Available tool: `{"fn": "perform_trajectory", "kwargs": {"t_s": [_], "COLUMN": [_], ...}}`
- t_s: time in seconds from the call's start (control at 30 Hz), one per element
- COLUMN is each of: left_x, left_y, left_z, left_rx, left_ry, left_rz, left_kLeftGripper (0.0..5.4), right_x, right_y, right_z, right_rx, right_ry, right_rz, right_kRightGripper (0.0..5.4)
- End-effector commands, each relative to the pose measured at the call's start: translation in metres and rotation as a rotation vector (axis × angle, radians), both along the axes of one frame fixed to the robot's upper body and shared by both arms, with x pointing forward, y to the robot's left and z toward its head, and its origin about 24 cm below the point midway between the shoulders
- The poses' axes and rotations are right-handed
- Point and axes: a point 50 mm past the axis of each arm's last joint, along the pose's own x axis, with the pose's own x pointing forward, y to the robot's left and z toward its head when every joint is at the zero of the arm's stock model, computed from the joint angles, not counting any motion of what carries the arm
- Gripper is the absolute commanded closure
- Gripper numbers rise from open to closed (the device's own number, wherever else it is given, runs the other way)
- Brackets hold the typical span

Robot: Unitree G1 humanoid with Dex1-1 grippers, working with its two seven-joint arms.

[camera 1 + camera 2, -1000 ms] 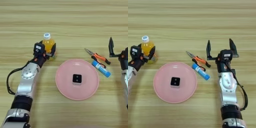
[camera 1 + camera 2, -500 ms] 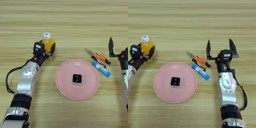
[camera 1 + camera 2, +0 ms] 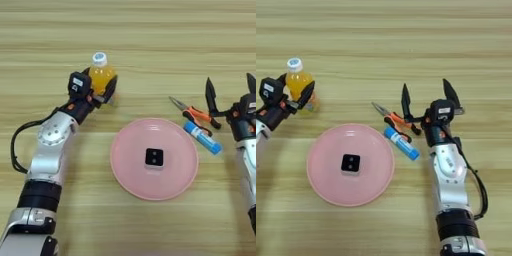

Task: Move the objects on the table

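The table (image 3: 150,30) is a broad light-brown top with wood grain running side to side, and it fills both views, so none of its edges and nothing of the room shows. Nearest the robot, about midway across, lies a round pink plate (image 3: 125,170) flat on the wood, and in its middle sits a small black cube (image 3: 154,157) with pale dots, alone on the plate and clear of the rim. Just past the plate's right side a blue tube (image 3: 401,143) with a white label lies slanted on the bare wood, close to the rim, though whether it touches the rim cannot be told. Beside the tube's far end lie pliers (image 3: 393,119) with orange and black handles, their metal nose pointing to the far left. The right gripper (image 3: 428,97) stands just right of the pliers with its two black fingers spread wide and pointing toward the far side, holding nothing. Farther off on the left, the bottle (image 3: 101,76) of orange drink is held upright off the table with its white cap on. The left gripper (image 3: 97,89) reaches in from the near left and has its black fingers closed around the bottle's body, one on each side.
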Motion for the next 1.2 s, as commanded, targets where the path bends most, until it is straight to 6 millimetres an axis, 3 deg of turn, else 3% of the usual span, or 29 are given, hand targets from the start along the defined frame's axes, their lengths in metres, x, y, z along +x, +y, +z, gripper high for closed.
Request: {"fn": "perform_trajectory", "kwargs": {"t_s": [0.03,0.43,0.63,1.2], "left_x": [0.001,-0.005,-0.008,-0.024], "left_y": [-0.008,-0.023,-0.028,-0.044], "left_z": [0.029,0.042,0.047,0.048], "left_rx": [-0.012,-0.023,-0.013,-0.030], "left_ry": [-0.108,-0.153,-0.165,-0.172], "left_rz": [-0.080,-0.216,-0.273,-0.501], "left_kLeftGripper": [1.91,1.91,1.91,1.91], "right_x": [0.003,-0.017,-0.024,-0.014], "right_y": [0.013,0.035,0.042,0.054], "right_z": [0.018,0.070,0.082,0.077], "right_rx": [-0.012,-0.112,-0.197,-0.324], "right_ry": [-0.018,0.026,0.090,0.277], "right_rz": [0.130,0.578,0.689,0.763], "right_kRightGripper": [0.00,0.00,0.00,0.00]}}
